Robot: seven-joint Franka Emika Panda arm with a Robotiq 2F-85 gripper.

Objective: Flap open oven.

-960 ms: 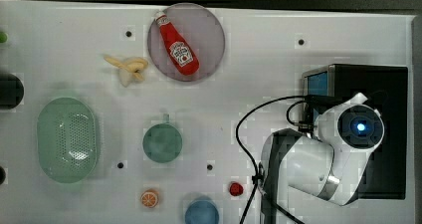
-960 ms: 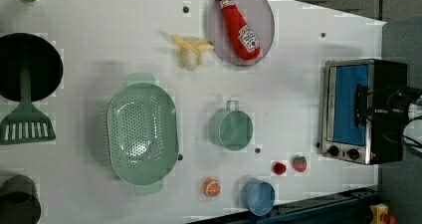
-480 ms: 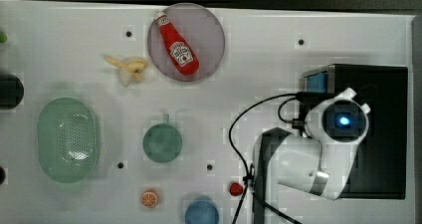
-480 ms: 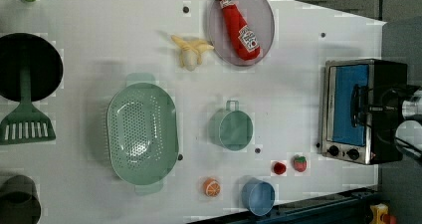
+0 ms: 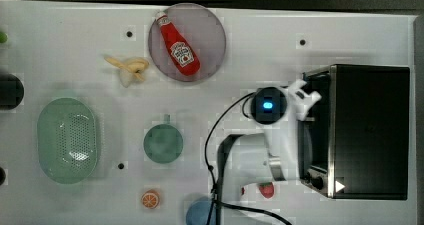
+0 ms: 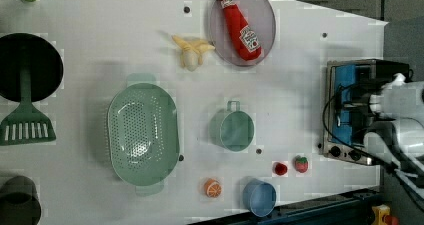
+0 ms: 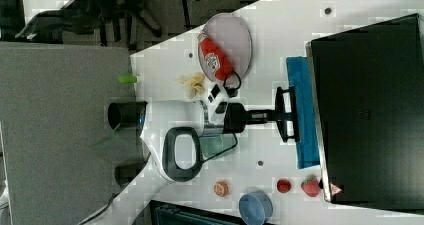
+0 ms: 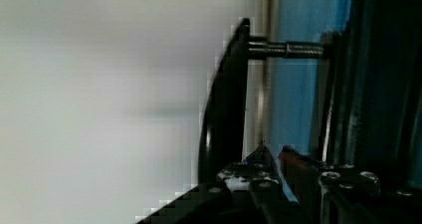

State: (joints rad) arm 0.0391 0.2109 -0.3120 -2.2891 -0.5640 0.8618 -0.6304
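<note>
Wrist view: the gripper (image 8: 271, 169) is seen nearly closed behind the black bar handle (image 8: 226, 99) of the oven (image 8: 303, 84), the fingers (image 8: 259, 159) lying against the bar, with the blue-tinted glass door just behind it. A threaded metal post is seen joining the handle to the door.

From the right view, the gripper (image 7: 280, 116) is shown reaching level from the white arm (image 7: 170, 122) to the handle (image 7: 289, 114), which is seen standing off the blue door (image 7: 305, 112); the door is tilted outward from the black body of the oven (image 7: 370, 105).

From the top view, the oven (image 5: 370, 130) is placed at the top view's right edge of the white table (image 5: 75, 55), its front turned toward the rest of the table. Just beside its knob end a strawberry (image 5: 266, 190) is seen. Nearer the middle a green cup (image 5: 163, 143), a blue bowl (image 5: 200, 212) and an orange slice (image 5: 149, 200) are found. Farther off, a ketchup bottle (image 5: 177, 47) is laid on a grey plate (image 5: 212, 30), with a banana (image 5: 127, 67) beside it. A green colander (image 5: 67, 140) is seen well apart, at the top view's left.
</note>
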